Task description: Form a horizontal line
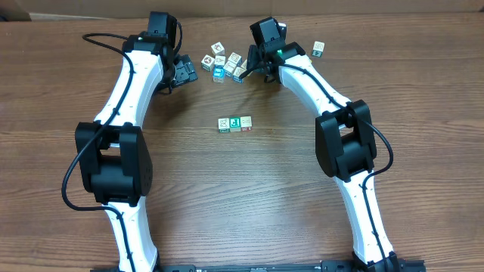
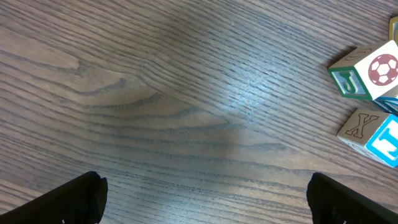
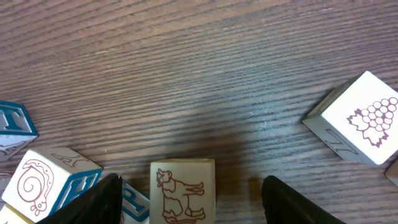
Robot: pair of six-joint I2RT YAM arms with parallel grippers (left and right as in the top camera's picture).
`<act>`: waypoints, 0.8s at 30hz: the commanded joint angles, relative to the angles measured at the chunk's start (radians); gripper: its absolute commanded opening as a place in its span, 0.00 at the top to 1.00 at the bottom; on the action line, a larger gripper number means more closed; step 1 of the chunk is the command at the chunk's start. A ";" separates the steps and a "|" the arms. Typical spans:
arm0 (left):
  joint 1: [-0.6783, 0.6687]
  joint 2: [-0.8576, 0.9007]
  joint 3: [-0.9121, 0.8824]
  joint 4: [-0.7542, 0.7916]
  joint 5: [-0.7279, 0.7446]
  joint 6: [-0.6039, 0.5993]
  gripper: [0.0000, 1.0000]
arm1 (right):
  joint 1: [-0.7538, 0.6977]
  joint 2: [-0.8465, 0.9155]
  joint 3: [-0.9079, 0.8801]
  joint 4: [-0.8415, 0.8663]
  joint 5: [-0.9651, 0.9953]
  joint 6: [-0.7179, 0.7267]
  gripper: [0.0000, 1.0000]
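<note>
Where legible, cubes [image 2: 360, 127] X, perhaps J.

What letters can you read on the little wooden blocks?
"J": green, on the wooden block with the soccer ball.
"X": brown outline, on the blue-faced wooden block below it.
"Z": probably, on the side of the white grape-picture block.
Blue letters near the snail-picture block are cut off; marks on the short row of blocks are too small to read.
</note>
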 commanded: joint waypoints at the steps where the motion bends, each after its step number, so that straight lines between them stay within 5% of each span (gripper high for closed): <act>1: -0.001 0.014 0.019 -0.002 -0.010 0.015 0.00 | -0.007 0.015 -0.002 0.021 0.010 0.001 0.31; 24: -0.001 0.014 0.019 -0.002 -0.010 0.015 0.00 | -0.015 0.017 -0.003 0.031 0.011 0.000 0.43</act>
